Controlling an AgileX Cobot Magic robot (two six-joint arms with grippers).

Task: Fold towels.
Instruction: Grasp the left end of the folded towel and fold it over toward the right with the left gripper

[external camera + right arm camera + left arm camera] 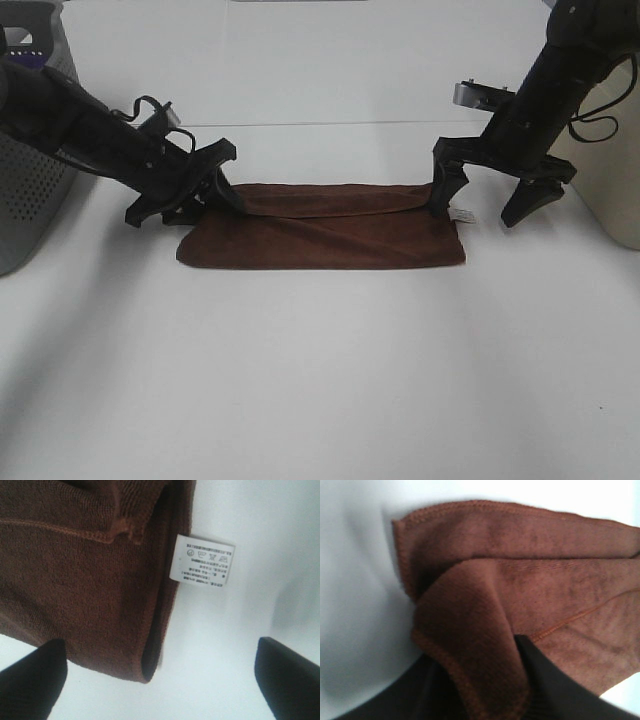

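Right wrist view alone shows print on the white tag [201, 560] of the dark reddish-brown terry towel [320, 240]. The right gripper [482, 210] gapes empty; the left gripper [222, 180] has a hold I cannot tell. White tabletop [320, 380].

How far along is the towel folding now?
Done: the towel lies folded over once, top layer uneven. In hand: the left gripper has a left corner between its fingers; the right gripper stands open by the tag. Left: probably squaring and further folds.

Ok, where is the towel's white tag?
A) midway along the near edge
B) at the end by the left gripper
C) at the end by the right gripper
C: the tag sticks out at the end of the towel next to the open right gripper.
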